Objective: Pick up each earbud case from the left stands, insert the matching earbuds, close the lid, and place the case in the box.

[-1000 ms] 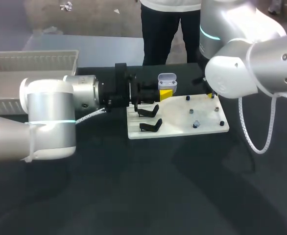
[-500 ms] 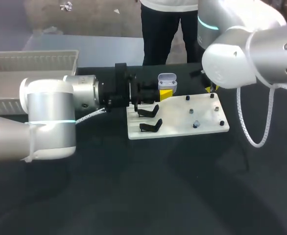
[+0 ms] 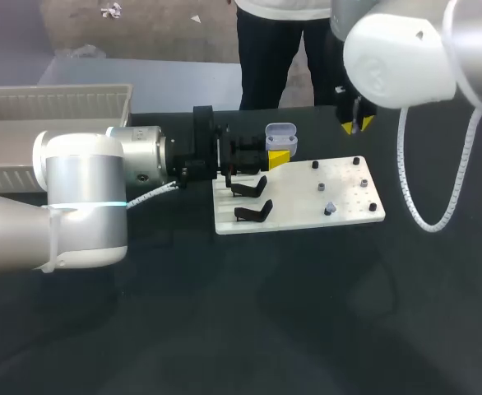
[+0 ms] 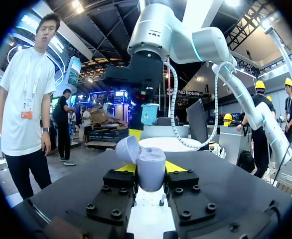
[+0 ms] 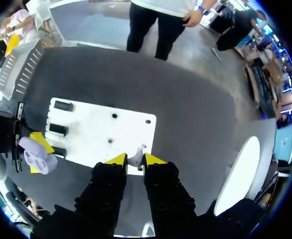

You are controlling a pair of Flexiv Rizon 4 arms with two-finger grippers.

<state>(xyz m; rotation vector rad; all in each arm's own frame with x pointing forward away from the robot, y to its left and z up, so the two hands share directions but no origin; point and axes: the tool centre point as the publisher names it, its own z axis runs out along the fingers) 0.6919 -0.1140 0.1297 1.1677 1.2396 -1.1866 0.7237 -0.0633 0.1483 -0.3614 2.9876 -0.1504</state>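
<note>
An open lavender earbud case sits upright between the yellow tips of my left gripper, which is shut on it over the white board's left end. In the left wrist view the case fills the gap between the fingers, its lid tipped back. My right gripper hangs above the board's far right corner. In the right wrist view its tips are shut on a small white earbud, high over the board, with the case off to the side.
Three black stands sit on the board's left part, and several small pegs dot its right part. A white slatted box stands at the back left, beyond my left arm.
My right arm has lifted up and away from the board's far right corner. The left arm and the case have stayed still.
</note>
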